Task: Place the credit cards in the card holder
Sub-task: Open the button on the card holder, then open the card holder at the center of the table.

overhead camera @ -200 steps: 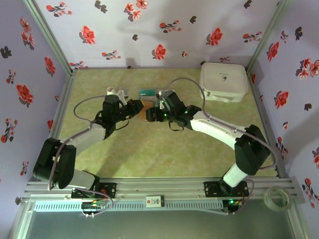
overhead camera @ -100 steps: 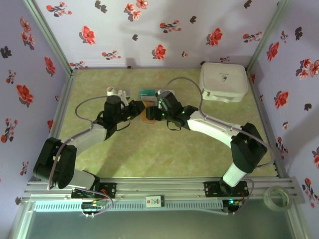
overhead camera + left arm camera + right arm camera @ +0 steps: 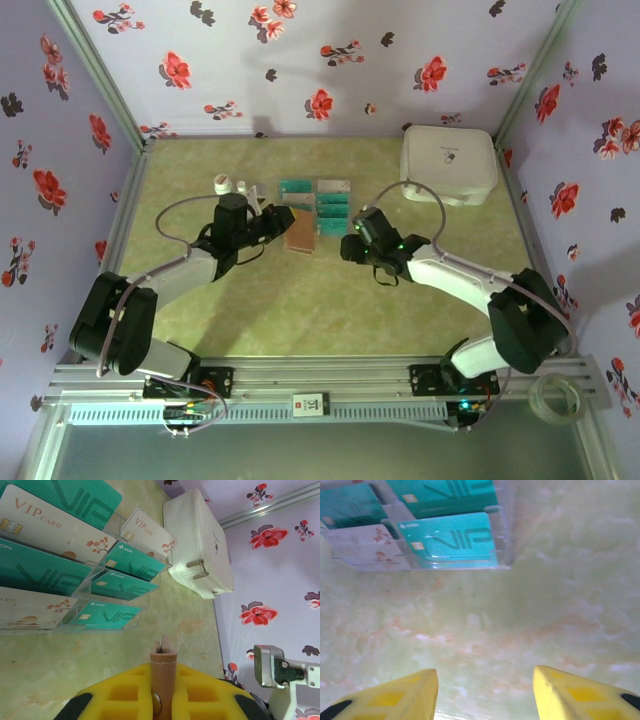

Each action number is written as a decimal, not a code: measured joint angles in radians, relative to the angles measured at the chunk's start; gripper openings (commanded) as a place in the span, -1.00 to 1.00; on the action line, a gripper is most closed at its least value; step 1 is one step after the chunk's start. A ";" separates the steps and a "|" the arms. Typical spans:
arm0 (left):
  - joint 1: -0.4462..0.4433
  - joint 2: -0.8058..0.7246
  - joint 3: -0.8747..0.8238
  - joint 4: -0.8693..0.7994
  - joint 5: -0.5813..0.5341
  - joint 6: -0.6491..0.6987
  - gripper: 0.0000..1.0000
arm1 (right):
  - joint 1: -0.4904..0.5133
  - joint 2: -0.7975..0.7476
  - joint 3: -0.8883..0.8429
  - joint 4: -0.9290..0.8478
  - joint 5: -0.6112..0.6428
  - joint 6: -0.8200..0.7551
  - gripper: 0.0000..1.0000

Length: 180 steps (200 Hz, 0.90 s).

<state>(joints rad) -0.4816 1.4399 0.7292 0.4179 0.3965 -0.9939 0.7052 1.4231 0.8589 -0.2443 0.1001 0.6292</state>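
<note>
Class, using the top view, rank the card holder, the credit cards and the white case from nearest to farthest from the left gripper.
1. Card holder, clamped in the left gripper.
2. Credit cards, just beyond it.
3. White case, far right corner.

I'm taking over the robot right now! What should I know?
Left gripper: shut on the card holder.
Right gripper: open, empty, over bare table near the clear rack.
Credit cards: several sit in the rack's tiers.
Done: can't tell if any card is in the holder.
To do: pick up cards, slide them into the holder.
</note>
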 measured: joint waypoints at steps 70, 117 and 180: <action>0.000 0.000 0.002 0.000 0.000 0.007 -1.00 | 0.003 -0.034 0.063 0.077 -0.171 0.063 0.11; 0.000 0.000 0.002 0.000 0.000 0.010 -1.00 | 0.003 -0.001 0.130 0.134 -0.234 0.083 0.07; 0.000 0.000 0.003 -0.001 0.000 0.012 -1.00 | 0.003 0.103 0.138 0.188 -0.254 0.104 -0.54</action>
<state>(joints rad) -0.4816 1.4399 0.7319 0.4171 0.3965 -0.9821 0.7078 1.5261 0.9970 -0.0566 -0.1539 0.7330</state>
